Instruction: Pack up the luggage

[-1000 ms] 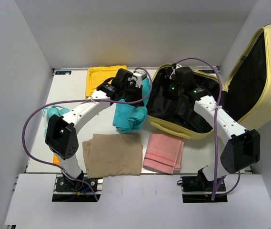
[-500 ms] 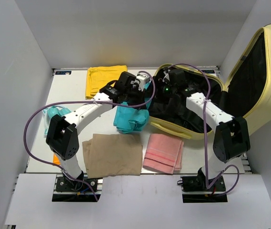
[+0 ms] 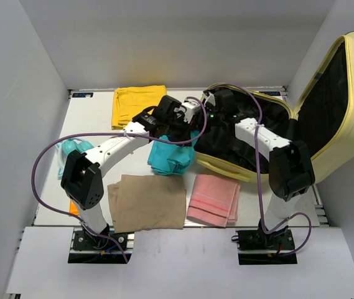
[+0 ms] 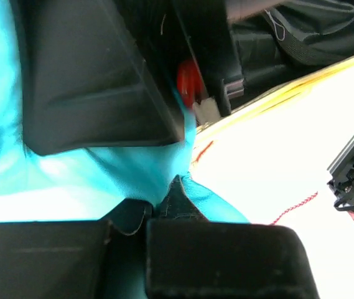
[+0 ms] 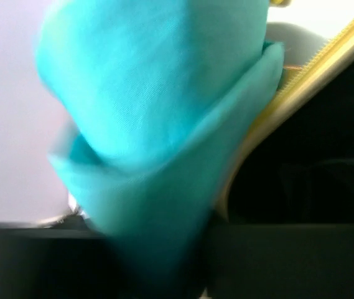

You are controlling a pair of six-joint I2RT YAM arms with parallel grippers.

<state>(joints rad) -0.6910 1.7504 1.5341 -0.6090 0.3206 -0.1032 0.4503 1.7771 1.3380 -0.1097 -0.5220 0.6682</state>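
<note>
1. At the near edge of the surface (image 3: 89, 124), a tan cloth (image 3: 147, 202) and a pink towel (image 3: 213, 199) lie folded flat, side by side. Neither hand touches them.
2. Further in, the teal garment (image 3: 172, 156) hangs with its upper end raised. Its lower end is bunched on the surface, just beside the left wall of the luggage (image 3: 226, 169).
3. The left hand (image 3: 188, 118) is clamped narrow on a fold of the teal garment.
4. The right hand (image 3: 209, 112) reaches across the luggage's left rim to the same garment. Its wrist view is blurred and full of fabric, and it is narrow, but I cannot tell whether it is gripping yet or still closing.
5. Step in hand, as judged: transferring the teal garment into the luggage. No coloured cloth shows on the black lining.
6. The next move calls for lifting the garment clear of the yellow rim, carrying it rightward and lowering it onto the lining. Release comes last, and the trailing end must not snag the rim.
7. The luggage sits on the far right part of the surface, base flat and open upward. The lid stands raised on the right side. The long axis appears to run near to far, slightly slanted, with a handle on the near wall.
8. A yellow cloth (image 3: 137, 99) lies at the far edge, left of the luggage.
</note>
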